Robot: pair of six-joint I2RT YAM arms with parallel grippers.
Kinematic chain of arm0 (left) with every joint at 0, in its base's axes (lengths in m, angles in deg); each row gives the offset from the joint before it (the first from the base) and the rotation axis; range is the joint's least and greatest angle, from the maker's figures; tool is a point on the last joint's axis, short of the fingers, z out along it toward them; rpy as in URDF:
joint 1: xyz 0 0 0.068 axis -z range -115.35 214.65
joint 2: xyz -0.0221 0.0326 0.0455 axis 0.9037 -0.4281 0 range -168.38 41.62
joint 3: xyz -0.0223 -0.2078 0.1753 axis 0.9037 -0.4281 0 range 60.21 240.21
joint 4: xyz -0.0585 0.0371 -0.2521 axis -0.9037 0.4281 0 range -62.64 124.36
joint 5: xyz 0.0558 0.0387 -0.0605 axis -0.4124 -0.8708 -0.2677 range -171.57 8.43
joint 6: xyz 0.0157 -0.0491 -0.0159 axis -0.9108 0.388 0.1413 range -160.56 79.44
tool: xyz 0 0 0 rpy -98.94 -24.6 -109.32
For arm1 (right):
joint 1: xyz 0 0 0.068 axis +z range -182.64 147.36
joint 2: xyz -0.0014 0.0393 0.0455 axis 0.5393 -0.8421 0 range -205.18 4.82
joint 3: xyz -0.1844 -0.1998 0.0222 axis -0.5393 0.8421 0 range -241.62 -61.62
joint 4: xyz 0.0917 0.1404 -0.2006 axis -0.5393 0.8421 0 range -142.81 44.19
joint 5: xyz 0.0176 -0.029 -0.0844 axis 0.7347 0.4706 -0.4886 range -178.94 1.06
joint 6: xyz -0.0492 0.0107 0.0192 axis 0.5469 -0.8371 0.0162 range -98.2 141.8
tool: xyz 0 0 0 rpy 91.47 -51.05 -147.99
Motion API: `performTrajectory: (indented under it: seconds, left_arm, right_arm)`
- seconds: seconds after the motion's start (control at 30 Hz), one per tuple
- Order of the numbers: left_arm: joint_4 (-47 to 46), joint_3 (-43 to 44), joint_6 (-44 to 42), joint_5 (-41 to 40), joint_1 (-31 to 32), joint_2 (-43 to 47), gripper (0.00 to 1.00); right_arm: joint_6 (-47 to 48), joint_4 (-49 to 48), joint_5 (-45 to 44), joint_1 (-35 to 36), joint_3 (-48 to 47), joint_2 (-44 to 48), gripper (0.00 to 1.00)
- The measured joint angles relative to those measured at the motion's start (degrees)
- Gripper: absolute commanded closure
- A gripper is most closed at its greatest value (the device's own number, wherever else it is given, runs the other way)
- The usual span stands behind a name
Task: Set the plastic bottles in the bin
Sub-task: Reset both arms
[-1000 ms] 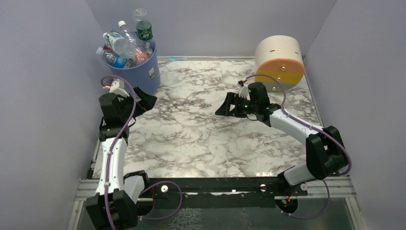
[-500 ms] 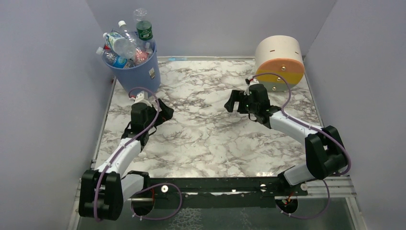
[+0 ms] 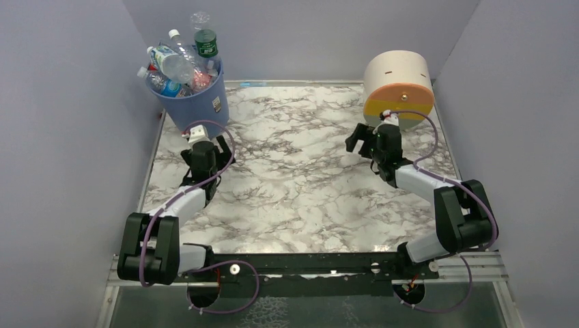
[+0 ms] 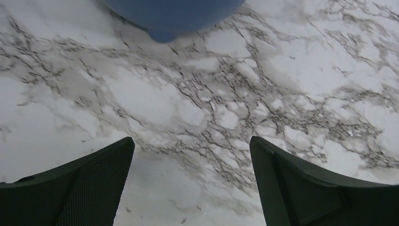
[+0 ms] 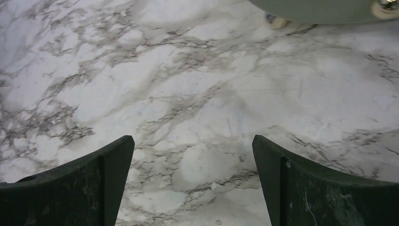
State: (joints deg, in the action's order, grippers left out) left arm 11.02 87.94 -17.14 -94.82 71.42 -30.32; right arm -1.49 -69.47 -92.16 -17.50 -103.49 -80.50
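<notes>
clear plastic bottles point(image 3: 174, 63) heaped in tall round blue plastic bin point(image 3: 194, 102) | left end effector point(image 4: 192, 141), right end effector point(image 5: 193, 141) gaping, empty | seemingly parking: keep left off bin

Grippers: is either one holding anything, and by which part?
Nothing is held. The left gripper and right gripper are open and empty over the table; the bottles sit in the bin.

Even bright overhead light, soft shadows, sharp focus, faint glare on marble table point(image 3: 307, 205)
</notes>
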Motion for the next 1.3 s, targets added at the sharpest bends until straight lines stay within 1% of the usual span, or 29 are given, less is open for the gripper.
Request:
performTrajectory:
  seconds: [0.1,0.2,0.33,0.53,0.77,0.97,1.13,1.3]
  left_arm:
    - [-3.2,0.8,-4.1,-4.7,0.0,-1.5,0.01]
    - [-6.4,0.9,-7.6,-7.4,-0.4,-4.0,0.01]
    - [-10.1,0.9,-10.7,-8.7,-0.8,-7.8,0.01]
    - [-19.4,0.4,-16.2,-9.2,-1.3,-12.4,0.01]
    - [-27.0,-0.8,-19.3,-6.8,-4.2,-16.3,0.01]
    - [-28.8,-1.0,-20.5,-3.9,-4.8,-17.7,0.01]
    - [-30.4,-1.0,-21.3,-1.2,-4.8,-18.4,0.01]
    - [-32.1,-1.2,-22.5,1.5,-4.8,-20.4,0.01]
  right_arm:
    - [0.2,-4.8,-1.7,-1.8,4.3,0.5,0.01]
    - [1.2,-6.4,-3.7,-2.6,5.9,0.5,0.01]
    - [3.5,-10.5,-5.9,-2.6,5.9,0.5,0.01]
    - [7.6,-17.4,-8.6,-3.3,8.2,0.2,0.01]
    - [12.1,-22.0,-11.3,-3.4,10.3,0.2,0.01]
    - [14.7,-25.2,-12.6,-3.7,12.0,0.2,0.01]
    - [16.2,-25.8,-13.3,-3.8,13.1,0.3,0.01]
    - [17.6,-27.0,-13.9,-3.8,15.7,2.6,0.01]
